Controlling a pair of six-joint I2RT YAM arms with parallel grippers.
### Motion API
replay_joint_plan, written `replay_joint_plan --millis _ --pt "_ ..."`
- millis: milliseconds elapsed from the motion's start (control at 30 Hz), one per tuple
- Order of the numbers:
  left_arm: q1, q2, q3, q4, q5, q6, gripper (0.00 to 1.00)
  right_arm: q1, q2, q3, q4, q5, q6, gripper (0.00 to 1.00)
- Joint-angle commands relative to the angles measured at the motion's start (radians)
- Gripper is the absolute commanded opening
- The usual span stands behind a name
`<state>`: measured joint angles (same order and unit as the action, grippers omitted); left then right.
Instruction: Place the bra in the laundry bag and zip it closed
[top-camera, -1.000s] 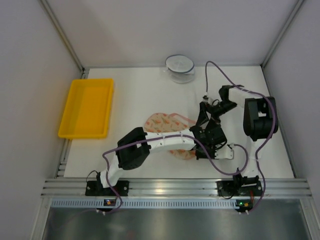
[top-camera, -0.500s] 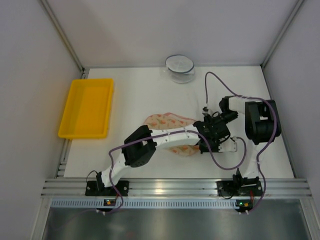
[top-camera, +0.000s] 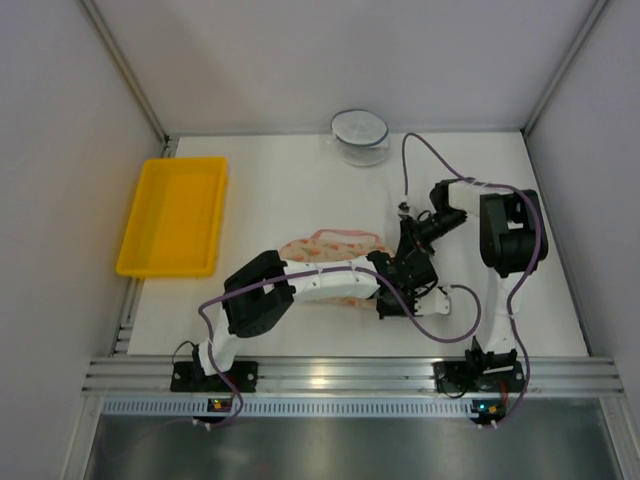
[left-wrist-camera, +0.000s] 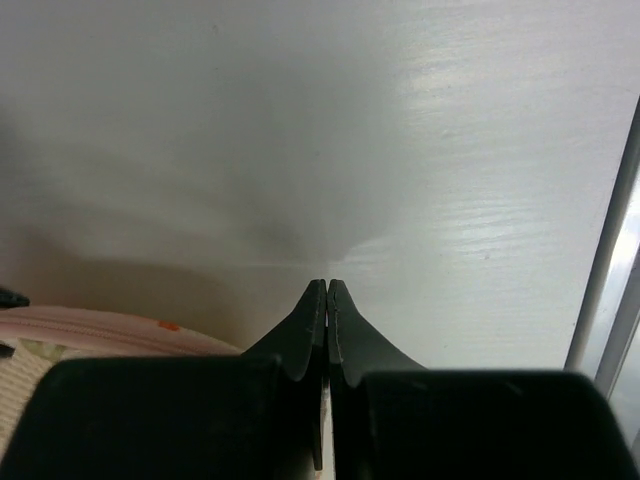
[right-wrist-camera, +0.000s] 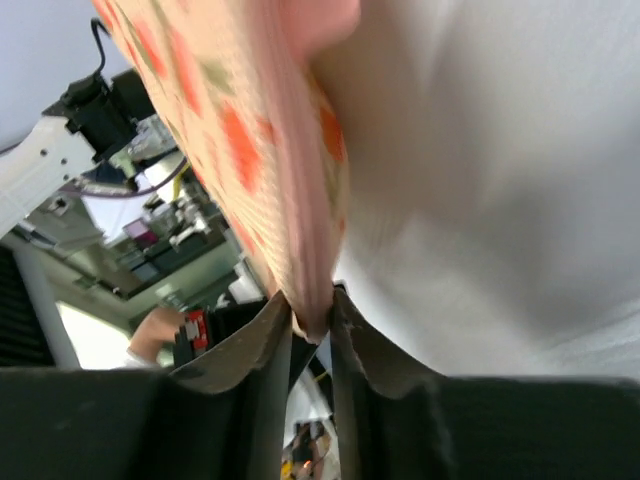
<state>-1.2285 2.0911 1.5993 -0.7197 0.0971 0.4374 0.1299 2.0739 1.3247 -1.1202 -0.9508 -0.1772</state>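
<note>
We are at the zipping step. Our right hand (right-wrist-camera: 312, 308) pinches the pink edge of the laundry bag (right-wrist-camera: 240, 130), which lies mid-worktop (top-camera: 270, 190) between the arms. Our left hand (left-wrist-camera: 327, 300) is pressed together just beside it. The bra is out of sight, probably inside. Next we need a steady hold while the zip is drawn. A second ago the right hand was spread wide.

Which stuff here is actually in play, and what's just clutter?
In play: laundry bag; right gripper, pinching its pink edge; left gripper, shut beside it.
Lying about: yellow tray; clear bowl.
</note>
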Motion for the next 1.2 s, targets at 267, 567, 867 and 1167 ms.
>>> replay_joint_plan --millis 267,567,867,1167 --pt "-0.003 0.055 0.169 -0.03 -0.002 -0.144 0.0 -0.035 -0.077 0.013 -0.012 0.046 -0.053 0.75" --pt "0.02 0.115 0.263 -0.021 -0.013 -0.163 0.0 -0.023 -0.152 -0.19 0.048 -0.115 -0.018 0.74" --pt "0.018 0.095 0.24 -0.009 -0.01 -0.14 0.0 0.016 -0.057 -0.116 0.039 -0.157 -0.027 0.18" --pt "0.015 -0.011 0.035 -0.007 0.019 -0.106 0.0 -0.018 -0.066 -0.073 0.028 -0.052 -0.039 0.0"
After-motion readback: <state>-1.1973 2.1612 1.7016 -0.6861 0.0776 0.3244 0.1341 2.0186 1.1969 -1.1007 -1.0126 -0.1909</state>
